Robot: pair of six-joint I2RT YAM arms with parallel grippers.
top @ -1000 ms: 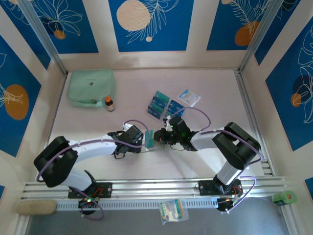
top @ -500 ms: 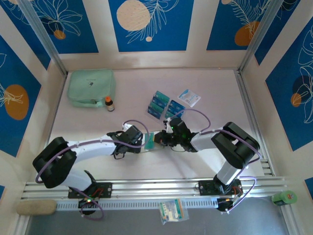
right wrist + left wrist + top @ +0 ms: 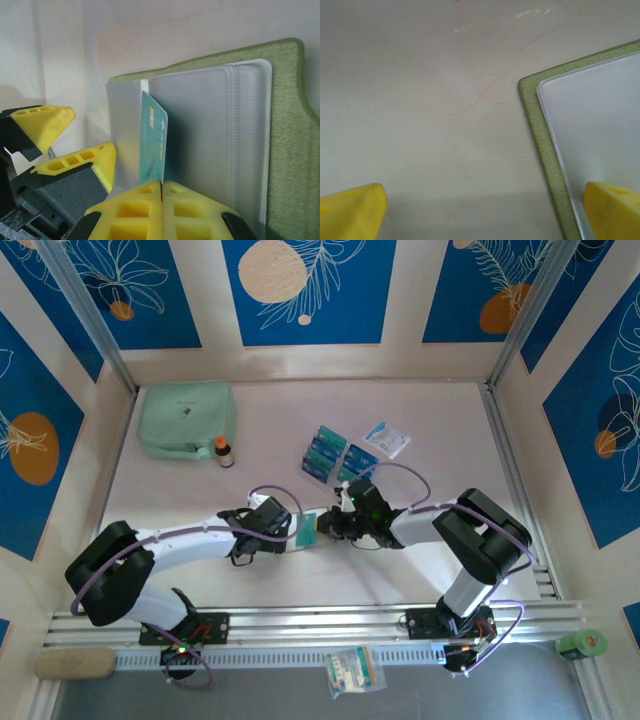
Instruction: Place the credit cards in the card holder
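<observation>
The olive-green card holder (image 3: 285, 125) lies open on the table, clear pockets up. My right gripper (image 3: 161, 184) is shut on a teal credit card (image 3: 154, 142) held on edge, its far end at the gap between two clear pockets. My left gripper (image 3: 482, 215) is open over the holder's corner (image 3: 540, 130): one fingertip hangs over the bare table, the other over the clear pocket. Its yellow fingers (image 3: 42, 125) show at the left of the right wrist view. From above, both grippers (image 3: 292, 532) (image 3: 328, 528) meet at the holder (image 3: 305, 532). More credit cards (image 3: 325, 452) lie further back.
A white-and-blue packet (image 3: 387, 438) lies right of the loose cards. A mint-green zip pouch (image 3: 187, 418) and a small brown bottle (image 3: 224, 451) stand at the back left. Metal rails run along the near and right edges of the table (image 3: 450, 440).
My right gripper has barely moved and still holds the card. The left gripper has barely moved and stays open.
</observation>
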